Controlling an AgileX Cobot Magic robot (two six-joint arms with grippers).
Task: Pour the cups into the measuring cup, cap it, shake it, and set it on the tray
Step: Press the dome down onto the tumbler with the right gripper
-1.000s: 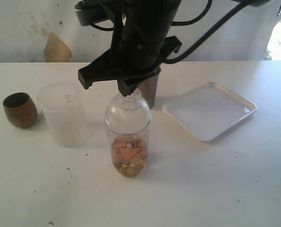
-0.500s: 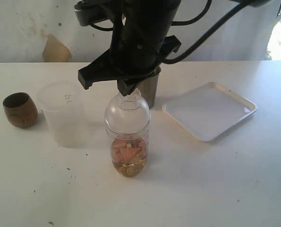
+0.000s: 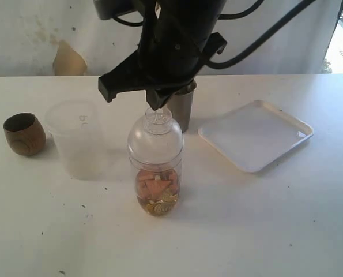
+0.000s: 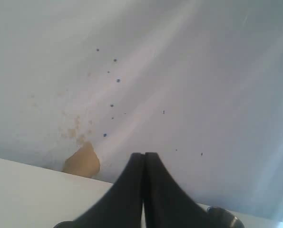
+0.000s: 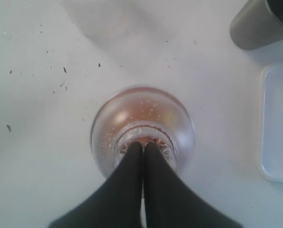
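Right gripper (image 3: 158,105) has lifted slightly since the earlier frame: its tip sat down on the cap's knob before and now sits at the knob's top. Nothing else moved. The arm comes down from the top of the exterior view, wrist bent so the fingers point straight down over the measuring cup (image 3: 155,167). Fingers are pressed together with nothing between them; the right wrist view shows the same, right gripper (image 5: 143,145) tips at the knob, contact unclear.

Left gripper (image 4: 143,156) is also pinched together, empty, aimed at the stained wall (image 4: 131,71).

Measuring cup stands upright on the table (image 3: 275,219), centre front. It's clear, with a domed clear cap (image 3: 155,133) on it and orange-brown pieces plus yellowish bits filling the bottom third. From above, the cap (image 5: 142,123) looks round with a narrow neck.

Steel tumbler (image 3: 183,109) is just behind the cup. Frosted cup (image 3: 76,138) is near its left, upright. Wooden cup (image 3: 24,134) is further left. Tray (image 3: 255,135) is to the right, apart from the cup, flat and bare.
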